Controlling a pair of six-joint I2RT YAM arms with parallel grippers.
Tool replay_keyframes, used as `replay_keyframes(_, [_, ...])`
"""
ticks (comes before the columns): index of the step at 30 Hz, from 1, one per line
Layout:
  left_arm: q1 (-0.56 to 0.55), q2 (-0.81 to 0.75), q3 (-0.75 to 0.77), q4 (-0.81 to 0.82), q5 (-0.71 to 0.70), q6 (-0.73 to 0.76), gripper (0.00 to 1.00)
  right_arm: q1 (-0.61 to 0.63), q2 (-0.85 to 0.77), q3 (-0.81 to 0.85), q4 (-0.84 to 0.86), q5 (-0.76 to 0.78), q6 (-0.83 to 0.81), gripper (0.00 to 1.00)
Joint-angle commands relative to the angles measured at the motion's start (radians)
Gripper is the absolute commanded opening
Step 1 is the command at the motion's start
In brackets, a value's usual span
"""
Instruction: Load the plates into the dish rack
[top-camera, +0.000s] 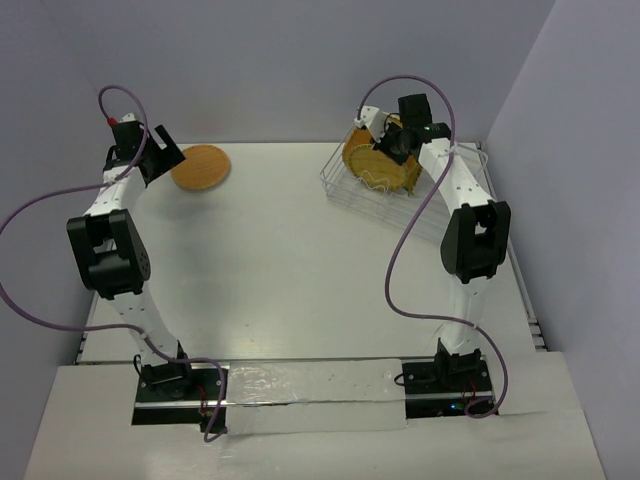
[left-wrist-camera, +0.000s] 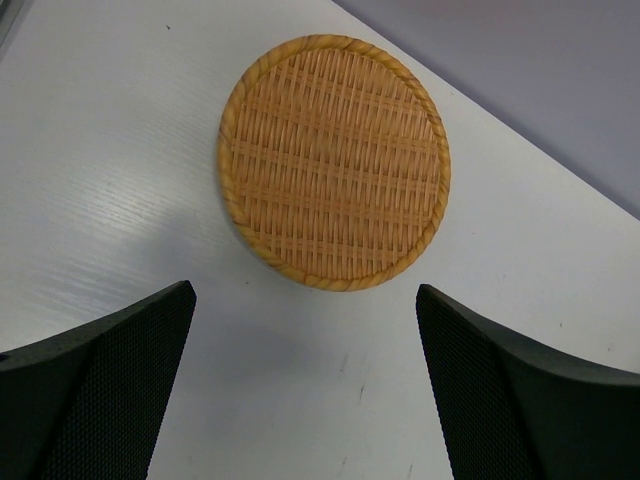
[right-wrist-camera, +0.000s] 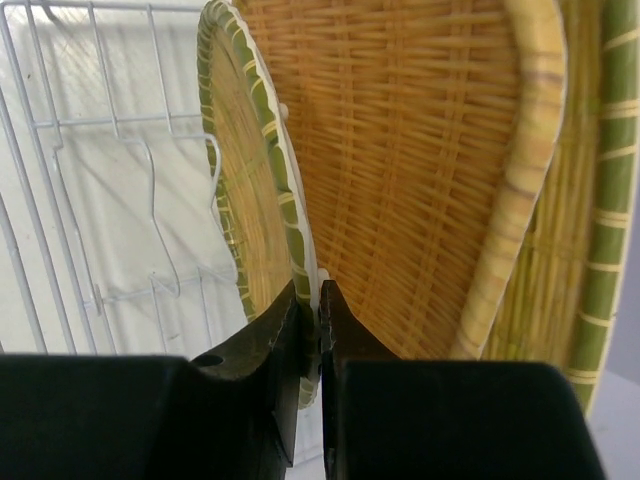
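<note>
Pinching a green-rimmed plate (right-wrist-camera: 245, 200) in the dish rack (right-wrist-camera: 95, 122), right claw (right-wrist-camera: 320, 300) shows this only up close; left claw (left-wrist-camera: 305, 290) gapes empty.

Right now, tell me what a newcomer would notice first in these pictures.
An orange round woven plate lies flat and alone on the white table at far left, just ahead of the wide-open left gripper. At far right, the wire dish rack holds woven plates standing on edge, and the right gripper is shut on the rim of a green-banded plate there.
</note>
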Motion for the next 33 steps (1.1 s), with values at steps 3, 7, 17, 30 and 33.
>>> replay_keyframes(3, [0.021,0.038,0.054,-0.014,-0.008,0.004,0.99,-0.011,-0.007,0.04,0.057,0.005,0.029,0.28])
replay_keyframes(7, [0.029,0.056,0.06,-0.01,0.004,-0.007,0.99,-0.011,-0.04,0.041,0.058,0.0,0.047,0.54])
replay_keyframes(17, [0.034,0.124,0.081,-0.009,0.018,-0.025,0.99,-0.01,-0.106,0.118,0.075,0.003,0.153,0.69])
replay_keyframes(30, [0.049,0.282,0.177,0.001,0.078,-0.095,0.99,-0.008,-0.347,-0.044,0.345,0.013,0.472,0.99])
replay_keyframes(33, [0.056,0.313,0.173,0.029,0.113,-0.109,0.97,-0.008,-0.402,-0.102,0.413,0.031,0.538,1.0])
